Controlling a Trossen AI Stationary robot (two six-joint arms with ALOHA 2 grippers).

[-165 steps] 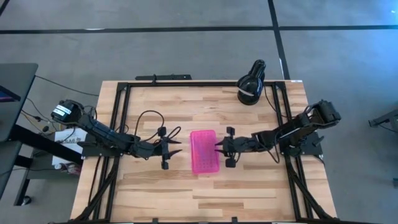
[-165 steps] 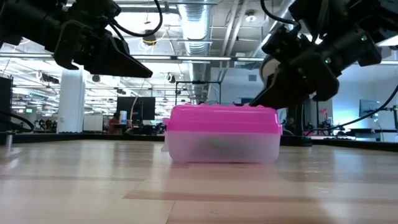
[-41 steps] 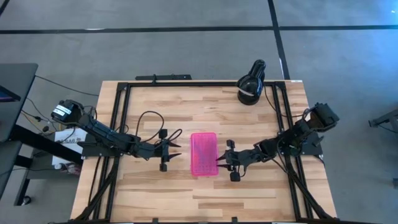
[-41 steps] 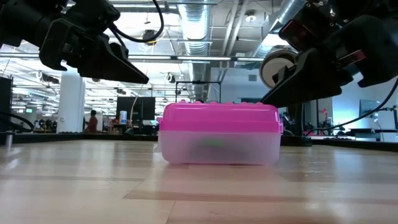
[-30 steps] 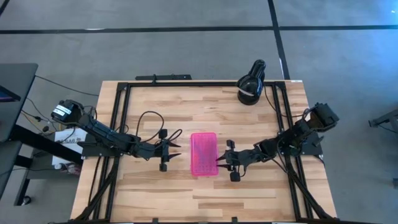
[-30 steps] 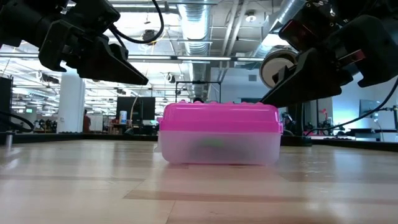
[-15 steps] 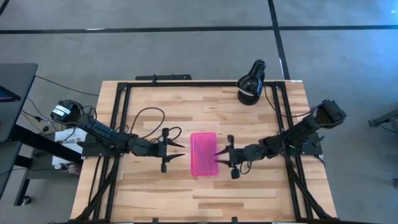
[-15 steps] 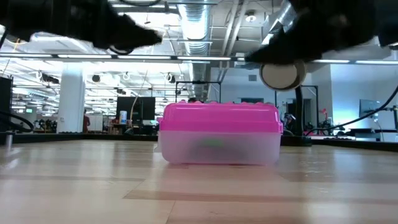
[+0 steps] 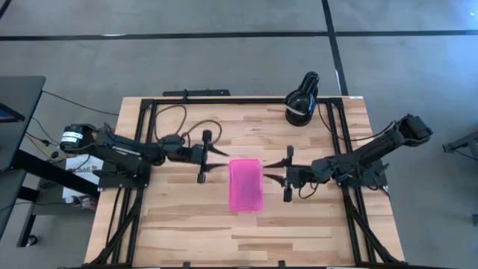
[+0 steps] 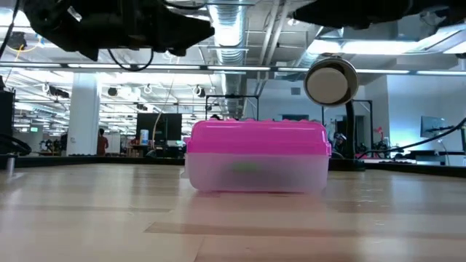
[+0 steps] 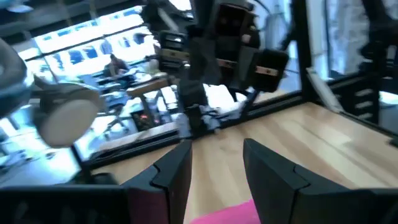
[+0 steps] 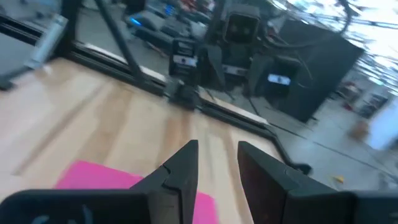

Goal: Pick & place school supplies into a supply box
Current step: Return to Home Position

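Note:
The supply box, with a pink lid over a clear base, rests on its base near the table's middle. Through the base I see only a faint greenish shape; no pens, pencils or scissors show anywhere else. My left gripper hangs open in the air off the box's far-left corner, high above it in the low view. My right gripper is open too, raised just to the right of the box's far end. Each wrist view shows the pink lid below its open fingers.
A black round lamp-like object stands at the table's far right corner, its round face behind the box. A black frame rail runs along the table's sides. Bare wood lies near the front edge.
Both grippers have risen from the level of the box's lid up to the top of the low view and the left one has drawn slightly toward the table's far edge. The box has stayed where it was.

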